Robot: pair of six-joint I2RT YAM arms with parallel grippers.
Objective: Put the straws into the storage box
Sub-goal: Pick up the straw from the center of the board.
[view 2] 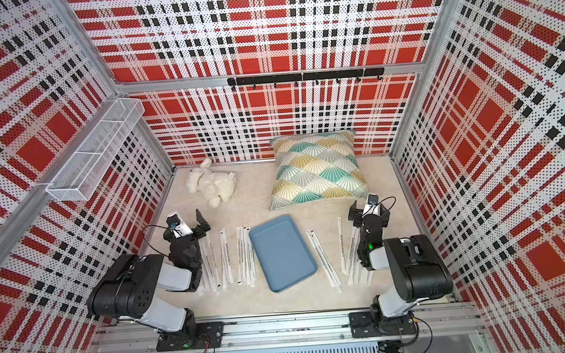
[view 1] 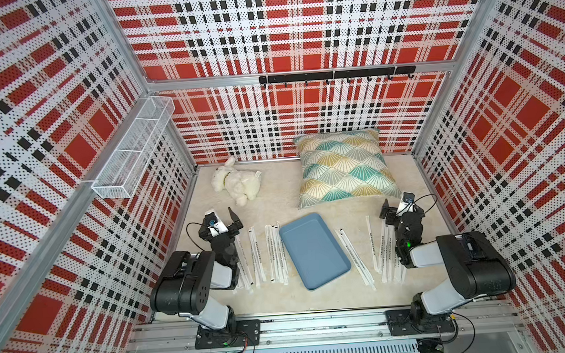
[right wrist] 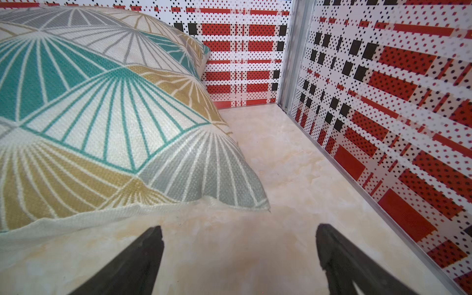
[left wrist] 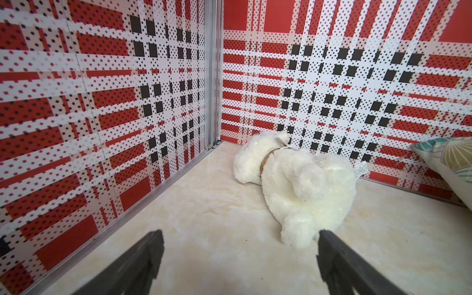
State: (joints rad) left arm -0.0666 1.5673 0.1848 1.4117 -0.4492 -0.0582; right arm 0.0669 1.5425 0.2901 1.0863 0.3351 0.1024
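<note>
Starting at the left: the left pincer [left wrist: 240, 242] is spread wide w/ nothing between the jaws. It hangs above the bare counter [view 1: 315, 296] and is aimed toward the plush toy [view 1: 238, 183]. No straw is held. The straws [view 1: 257, 256] all lie flat on the counter in two sets, one on either side of the storage box [view 1: 314, 249]. The box is empty.

Risk 1, left set [view 1: 275, 251]. Its outermost straws sit partly under the left arm, so their position can be judged approx. only. A blind descent there could crush or scatter them. The straws just beside the box rim lie touching side by side. A pinch there would likely take 2+ at once or flick a neighbour away.

Risk 2, pickup. The wrappers are thin and flat, w/ no visible gap beneath. The jaws may slide over the paper or press into the counter if the descent is misjudged.

Risk 3, box. It sits skewed, and each straw looks about as long as the box. A straw released off-axis would probably rest on the rim or hang out. The box looks light, so a nudge from either arm may shift it.

Risk 4, right set [view 1: 353, 257]. Same issues apply, and its outer straws are partly hidden by the right arm. The right pincer [right wrist: 240, 237] is likewise spread and empty, near a corner of the pillow [right wrist: 102, 115]. A swing that way could snag the fabric.
</note>
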